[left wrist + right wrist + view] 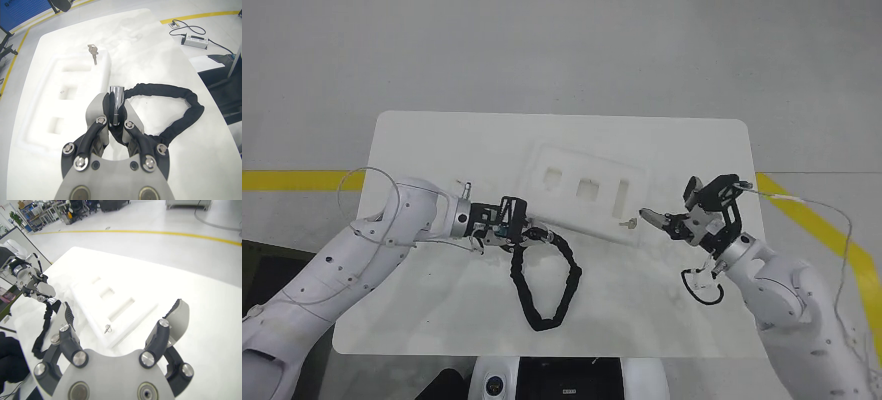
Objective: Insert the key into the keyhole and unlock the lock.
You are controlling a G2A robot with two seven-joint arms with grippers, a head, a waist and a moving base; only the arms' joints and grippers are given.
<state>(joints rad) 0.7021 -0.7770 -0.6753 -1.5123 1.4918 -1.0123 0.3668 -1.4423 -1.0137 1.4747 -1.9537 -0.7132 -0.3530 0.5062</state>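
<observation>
1. Left tool (115, 102): fingers pressed together, pinching the lock cylinder (116, 98) at its lower part. The black sleeve is bunched between the pads.
2. Lock cylinder: short chrome tube, shiny, sticking out past the left tool's tips and pointing away from the wrist.
3. Chain (181, 117): covered in a black fabric sleeve. It runs from the cylinder out to one side of the left tool, loops over the counter (442, 150) and comes back under the tool's fingers. The loop lies flat and slack.
4. Foam tray (34, 121): white, with a raised rim and three rectangular recesses. It lies just beside the left tool on the side away from the chain, with its near corner close to the fingertips.
5. Ring (62, 92): small and thin, lying in the middle recess.
6. Key (93, 53): silver, upright, with its blade stuck into the tray's rim at the end far from the left tool and its head up. The length of the tray's rim lies between the left tool and the key.
7. Right tool (122, 308): fingers spread wide, nothing held. It hovers over the counter just off the tray's key corner, with the key close ahead of the tips, apart from them.
8. Power box (195, 40): on the floor past the counter's edge on the left tool's chain side, with cables attached.
</observation>
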